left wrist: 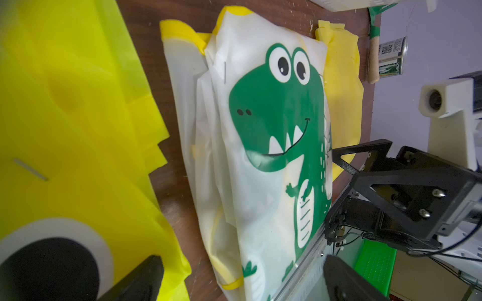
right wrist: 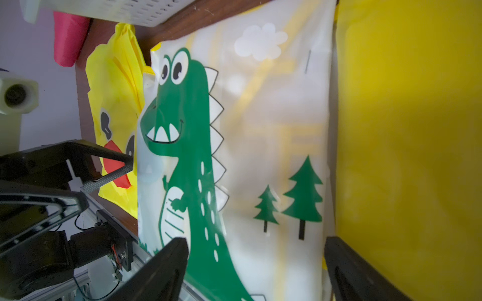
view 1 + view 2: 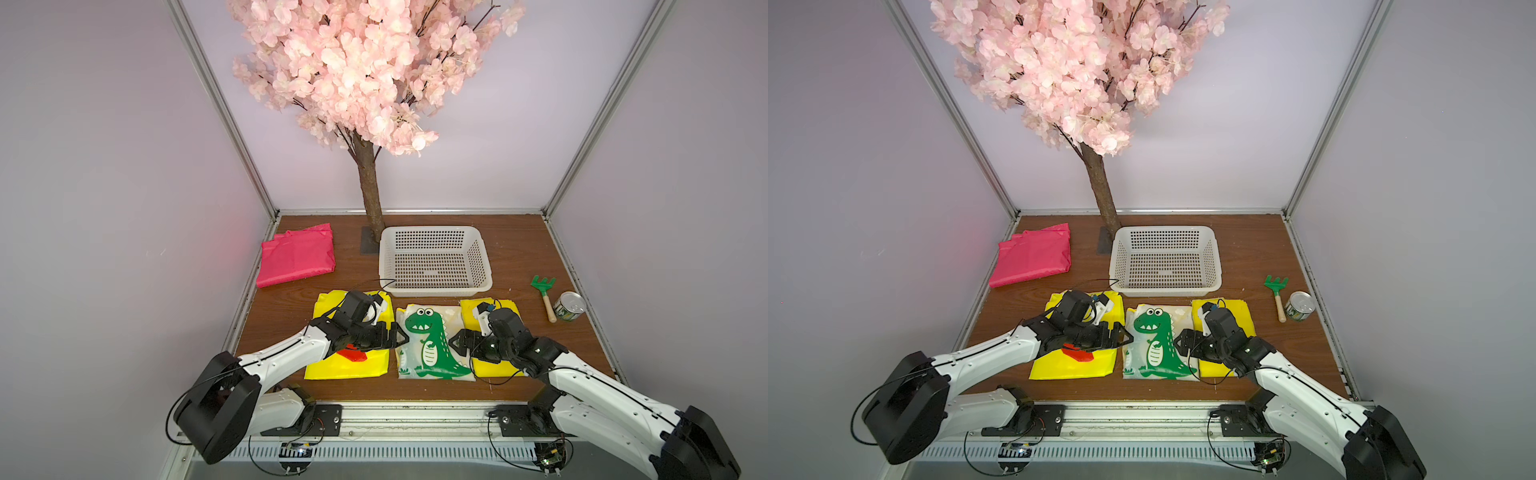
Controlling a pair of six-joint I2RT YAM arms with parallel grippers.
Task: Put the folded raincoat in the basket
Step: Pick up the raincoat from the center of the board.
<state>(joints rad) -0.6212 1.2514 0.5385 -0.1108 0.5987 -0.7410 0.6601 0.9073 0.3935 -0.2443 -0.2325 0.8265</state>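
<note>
Both pincers released beside the folded dinosaur raincoat [image 3: 432, 345], which lies on the bench [image 3: 519, 257], outside the basket [image 3: 434, 230].

Nearest, the left pincer [image 3: 402, 337] and right pincer [image 3: 456, 344] stand with jaws apart at the raincoat's opposite side edges, holding nothing (contact cannot be confirmed). A duck-faced yellow raincoat [image 3: 345, 368] lies under the left arm, a plain yellow raincoat [image 3: 509, 305] under the right, each just beside the dinosaur one. Just behind, the white perforated basket sits upright, its near rim close to the raincoat's far edge. Flanking the basket: a pink raincoat [image 3: 297, 259] to the left, a green rake [image 3: 543, 291] and a can [image 3: 571, 305] to the right. A blossom tree [image 3: 370, 187] stands at the back.
</note>
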